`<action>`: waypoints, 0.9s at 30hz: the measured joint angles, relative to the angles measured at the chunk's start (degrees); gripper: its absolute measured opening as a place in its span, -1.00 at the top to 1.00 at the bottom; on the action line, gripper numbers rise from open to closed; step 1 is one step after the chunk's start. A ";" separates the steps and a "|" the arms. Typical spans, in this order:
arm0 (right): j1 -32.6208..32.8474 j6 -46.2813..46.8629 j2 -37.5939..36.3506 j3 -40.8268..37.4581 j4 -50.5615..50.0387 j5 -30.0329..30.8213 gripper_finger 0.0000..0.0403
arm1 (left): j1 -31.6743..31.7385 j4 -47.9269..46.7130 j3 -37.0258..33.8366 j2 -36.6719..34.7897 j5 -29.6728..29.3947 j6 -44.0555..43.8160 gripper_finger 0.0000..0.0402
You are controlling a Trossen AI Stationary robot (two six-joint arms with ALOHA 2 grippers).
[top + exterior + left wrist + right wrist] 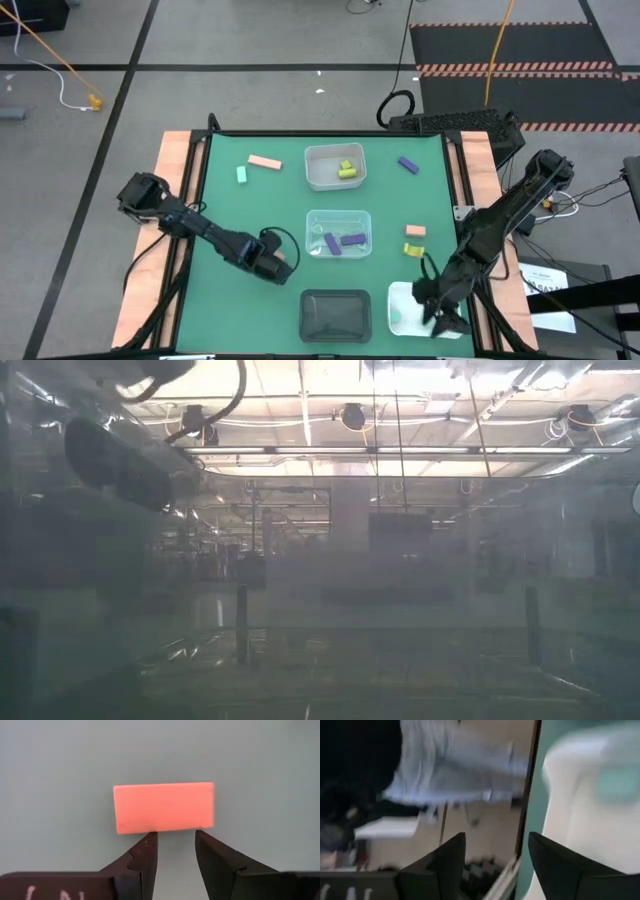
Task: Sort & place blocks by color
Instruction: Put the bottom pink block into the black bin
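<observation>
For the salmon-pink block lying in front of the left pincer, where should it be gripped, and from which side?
Grip the salmon-pink block across its short width, at the middle, coming straight down from above. It lies flat on the green mat, apart from other things, with its long sides clear. The left pincer is open just beside one long side.

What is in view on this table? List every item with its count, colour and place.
Clear trays: two, mid-table.
Black tray: one, near edge.
White tray: one, beside the black tray.
Salmon blocks: three, loose on the mat.
Purple blocks: one loose, two in the nearer clear tray.
Yellow-green blocks: two in the farther clear tray, one loose.
Mint blocks: one loose, at least one in the white tray.
Left gripper: open, at a salmon block.
Right gripper: open, over the white tray's edge.
</observation>
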 joint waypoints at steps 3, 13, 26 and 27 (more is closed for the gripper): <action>-1.07 -3.52 -2.61 0.00 -0.27 9.35 0.03 | 0.57 0.47 0.00 -2.72 -2.34 2.82 0.35; -4.62 -14.62 -4.67 0.00 -5.99 21.43 0.06 | 0.40 -0.54 0.04 -10.14 -7.80 42.21 0.35; -12.35 -17.91 -4.69 0.00 -5.96 27.20 0.06 | 3.72 0.12 -0.26 -8.90 -5.25 74.02 0.35; -13.02 -17.90 -4.69 0.00 -5.91 27.46 0.06 | 4.11 -0.06 -0.31 -8.54 -5.19 74.57 0.35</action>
